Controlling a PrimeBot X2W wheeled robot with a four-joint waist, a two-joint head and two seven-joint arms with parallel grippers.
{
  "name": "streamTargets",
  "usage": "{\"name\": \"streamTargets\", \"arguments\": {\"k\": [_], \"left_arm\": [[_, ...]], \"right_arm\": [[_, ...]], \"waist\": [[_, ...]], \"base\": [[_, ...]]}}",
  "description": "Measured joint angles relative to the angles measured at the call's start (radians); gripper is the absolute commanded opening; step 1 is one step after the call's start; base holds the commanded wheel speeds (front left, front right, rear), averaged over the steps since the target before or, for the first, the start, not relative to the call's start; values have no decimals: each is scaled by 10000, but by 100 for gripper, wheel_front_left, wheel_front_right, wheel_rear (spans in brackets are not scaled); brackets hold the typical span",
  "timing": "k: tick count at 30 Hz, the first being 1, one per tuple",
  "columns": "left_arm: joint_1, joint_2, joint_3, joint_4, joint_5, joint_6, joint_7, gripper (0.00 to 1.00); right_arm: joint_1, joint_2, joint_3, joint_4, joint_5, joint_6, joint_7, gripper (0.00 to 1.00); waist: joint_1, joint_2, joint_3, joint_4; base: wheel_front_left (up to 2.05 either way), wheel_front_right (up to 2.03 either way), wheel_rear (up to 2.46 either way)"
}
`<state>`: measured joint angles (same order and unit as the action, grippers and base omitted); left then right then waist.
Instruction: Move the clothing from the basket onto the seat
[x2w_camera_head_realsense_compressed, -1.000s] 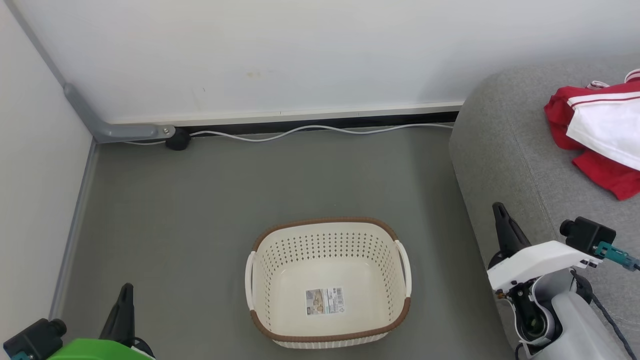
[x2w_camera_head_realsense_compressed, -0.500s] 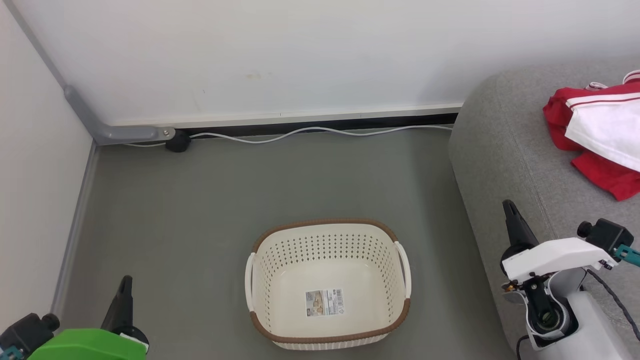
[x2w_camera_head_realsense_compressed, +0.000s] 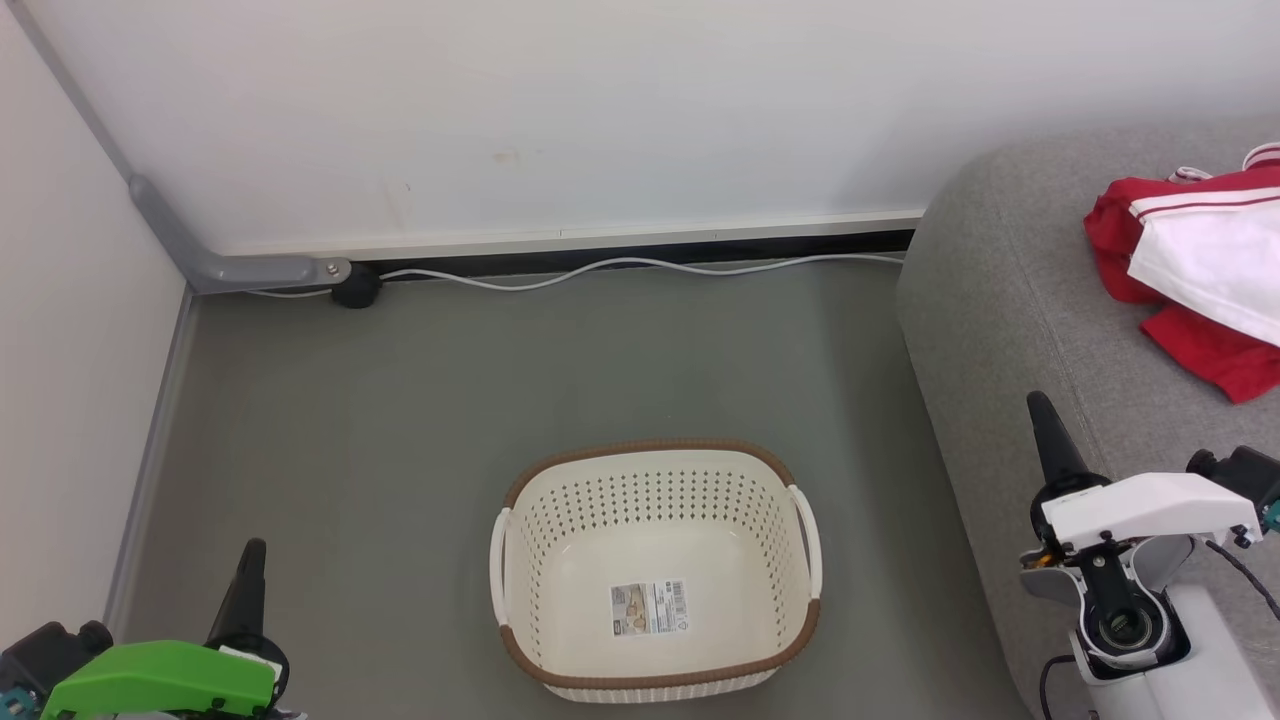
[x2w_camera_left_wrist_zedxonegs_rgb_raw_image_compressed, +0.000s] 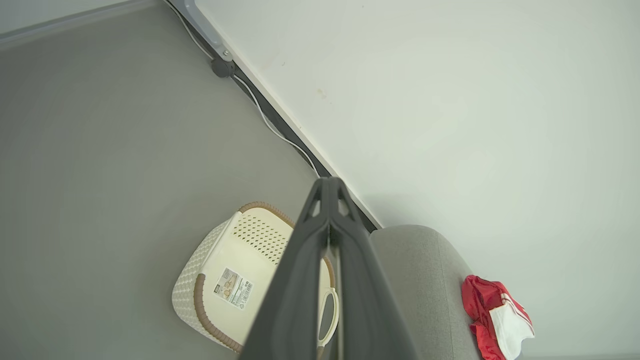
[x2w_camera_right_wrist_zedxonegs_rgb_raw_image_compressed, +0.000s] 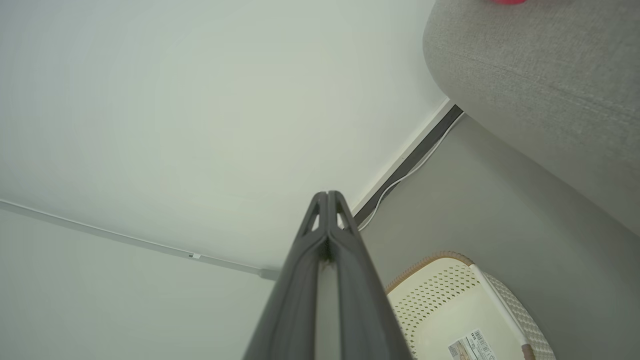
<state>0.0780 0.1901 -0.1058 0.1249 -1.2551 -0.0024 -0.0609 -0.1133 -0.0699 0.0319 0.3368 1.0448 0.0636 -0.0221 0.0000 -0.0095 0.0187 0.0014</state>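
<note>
Resting on the light-grey sofa (x2w_camera_head_realsense_compressed: 1000, 330) at 3 o'clock in the head view, the clothing (x2w_camera_head_realsense_compressed: 1200, 290) forms a crumpled heap: fabric with a white panel and thin stripes lies over plain red fabric. The heap reaches the right edge of that view and is partly cut off there. The laundry basket (x2w_camera_head_realsense_compressed: 655, 490) stands on the grey floor (x2w_camera_head_realsense_compressed: 400, 400) at 6 o'clock, near the rounded end of the sofa and well apart from the clothing. A label sticker (x2w_camera_head_realsense_compressed: 650, 605) shows on its inner base. The left end effector (x2w_camera_head_realsense_compressed: 250, 565) sits at 7 o'clock over the floor; the left wrist view shows it pressed together, gripping nothing. The right end effector (x2w_camera_head_realsense_compressed: 1042, 420) sits at 4 o'clock over the sofa edge; the right wrist view shows it likewise pressed together, gripping nothing. A white cable (x2w_camera_head_realsense_compressed: 620, 265) runs along the foot of the wall (x2w_camera_head_realsense_compressed: 600, 100) at 12 o'clock
</note>
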Motion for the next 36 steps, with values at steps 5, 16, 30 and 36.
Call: {"name": "streamTargets", "arguments": {"k": [5, 16, 30, 36], "left_arm": [[-127, -159, 140, 163, -476, -151, 173, 0], [-405, -449, 476, 491, -1478, -422, 516, 0], [-790, -842, 930, 941, -2685, -779, 890, 0], [-966, -974, 1116, 1110, -3170, -920, 1103, 0]], "right_arm": [[6, 44, -201, -52, 633, 96, 155, 0], [29, 88, -650, -171, 2011, 219, 510, 0], [121, 194, -1223, -330, 3800, 355, 940, 0], [144, 238, -1461, -395, 4544, 451, 1129, 0]], "waist": [[0, 0, -19, -2], [0, 0, -59, -6], [1, 0, -111, -12], [0, 0, -134, -14]], "base": [[0, 0, 0], [0, 0, 0], [0, 0, 0], [0, 0, 0]]}}
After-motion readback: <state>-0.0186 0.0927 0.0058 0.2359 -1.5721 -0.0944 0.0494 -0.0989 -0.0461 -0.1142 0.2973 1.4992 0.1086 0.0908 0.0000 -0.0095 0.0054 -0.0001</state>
